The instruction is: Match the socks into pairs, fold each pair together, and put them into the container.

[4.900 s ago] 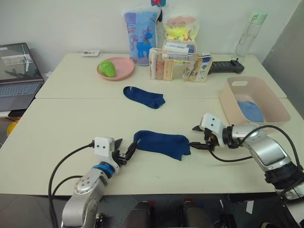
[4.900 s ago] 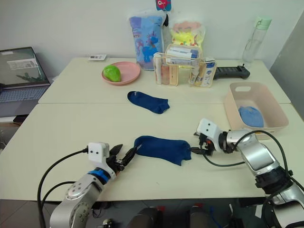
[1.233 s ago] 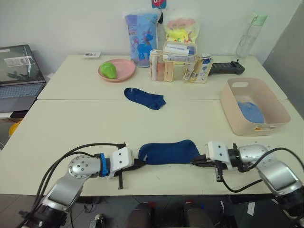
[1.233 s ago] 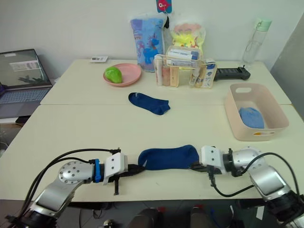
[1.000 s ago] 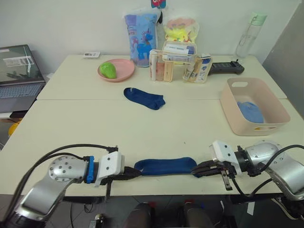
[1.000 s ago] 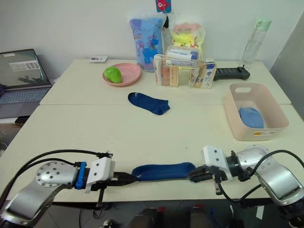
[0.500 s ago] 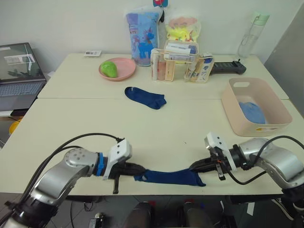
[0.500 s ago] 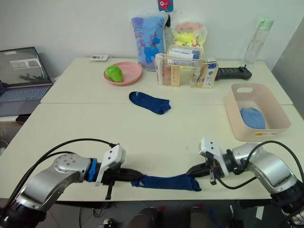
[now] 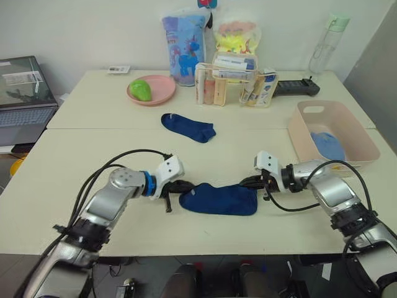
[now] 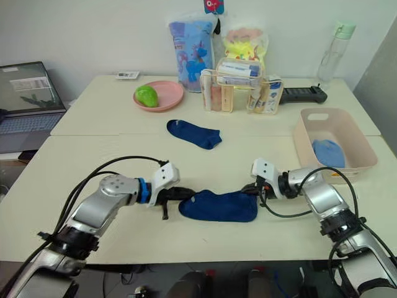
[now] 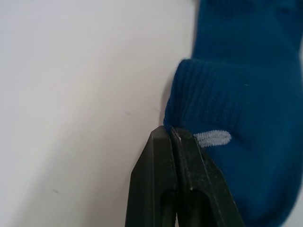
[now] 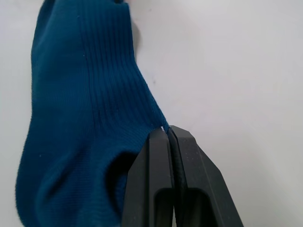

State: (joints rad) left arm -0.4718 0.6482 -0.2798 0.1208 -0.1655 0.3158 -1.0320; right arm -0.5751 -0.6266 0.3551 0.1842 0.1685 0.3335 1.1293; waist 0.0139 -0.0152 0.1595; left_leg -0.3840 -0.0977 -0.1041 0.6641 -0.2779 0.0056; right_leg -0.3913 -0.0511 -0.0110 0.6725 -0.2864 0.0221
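Note:
A dark navy sock (image 9: 218, 198) lies flat on the table near its front edge, between my two grippers. My left gripper (image 9: 185, 186) is shut on its left end, pinching the cuff edge (image 11: 189, 109) in the left wrist view. Pinching the opposite end is my right gripper (image 9: 248, 182), also shut, with the sock (image 12: 80, 118) spreading away from its fingertips (image 12: 161, 142). A second navy sock (image 9: 188, 127) lies alone farther back at the centre. The pale pink container (image 9: 299, 133) stands at the right with light blue socks (image 9: 327, 146) inside.
Along the back stand a pink plate (image 9: 162, 93) with a green fruit (image 9: 140, 89), a clear organiser of toiletries (image 9: 234, 81), two printed bags (image 9: 183, 46), a bottle (image 9: 325, 43) and a black device (image 9: 296, 87). A laptop (image 9: 25, 93) sits off the table's left.
Both grippers have carried the navy sock from over the table's front edge farther onto the table and laid it down flat; the grippers now stand closer together.

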